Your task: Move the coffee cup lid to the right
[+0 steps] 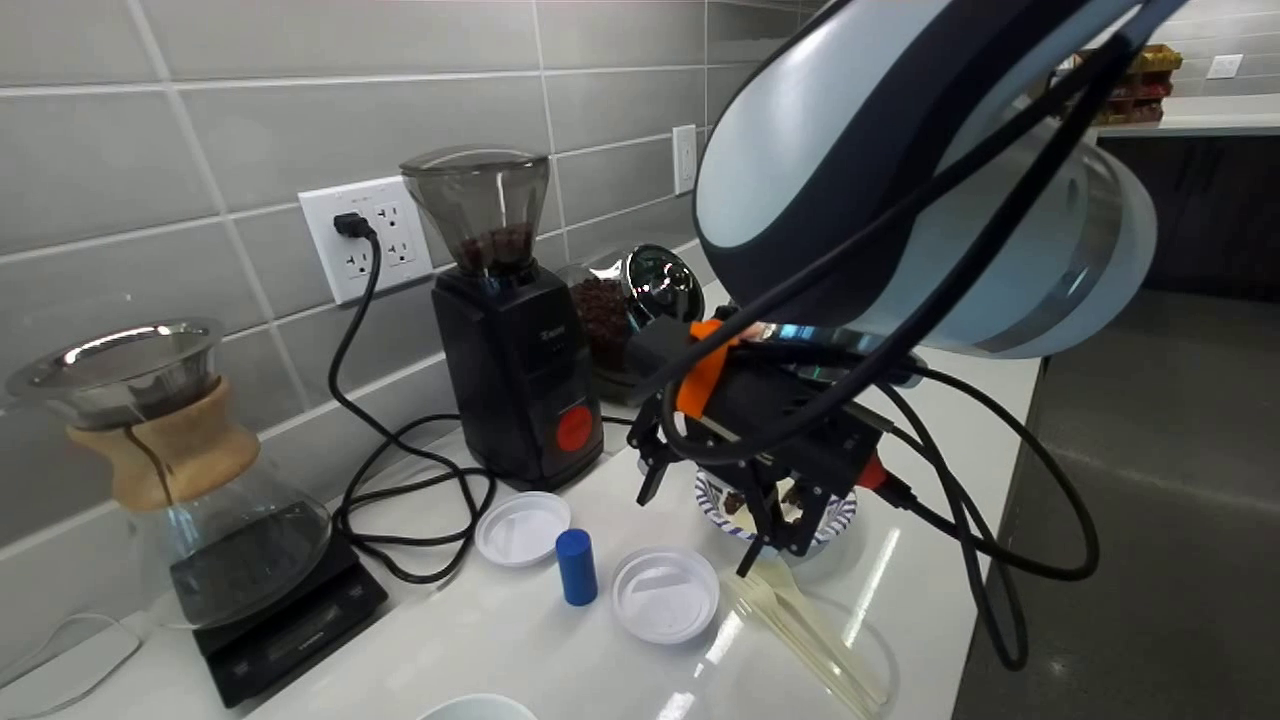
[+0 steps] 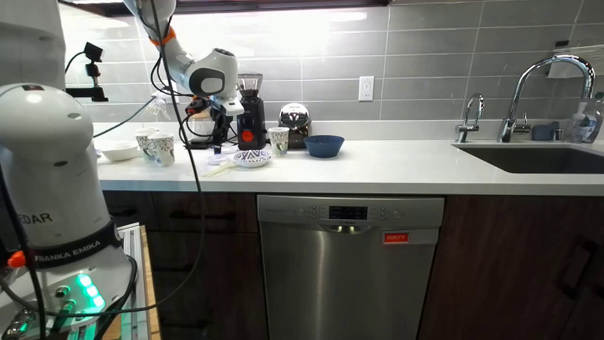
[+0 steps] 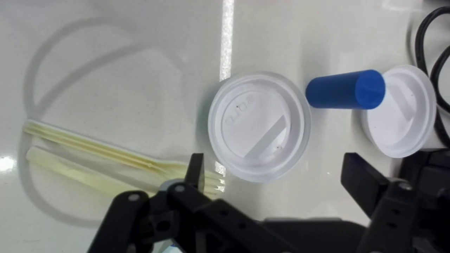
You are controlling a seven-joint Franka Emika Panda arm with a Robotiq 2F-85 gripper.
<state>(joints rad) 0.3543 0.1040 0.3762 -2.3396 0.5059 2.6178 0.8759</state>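
The coffee cup lid (image 3: 259,127) lies on the counter (image 3: 147,95) between the blue cylinder (image 3: 341,90) and the fork (image 3: 123,157). My gripper (image 3: 276,172) hangs wide and empty; descending off-centre, I could topple the cylinder, pin the fork or slip off the lid.

1. This is a kitchen; whether in a home or an office cannot be told.
2. A dark sink (image 2: 542,159) is set into the white countertop (image 2: 415,163), with a chrome gooseneck faucet (image 2: 566,58) and a pump bottle (image 2: 585,123) beside it.
3. Below the countertop, a stainless-steel dishwasher (image 2: 351,269) bearing a red "DIRTY" sign (image 2: 395,237) stands between dark wood cabinets (image 2: 495,264).
4. The gray tiled backsplash (image 2: 344,45) carries a power outlet (image 1: 365,240).
5. Near it stand an electric coffee grinder (image 1: 520,370) with beans (image 1: 498,246) in its hopper (image 1: 475,190), and a pour-over carafe (image 1: 165,440) on a black scale (image 1: 285,620).
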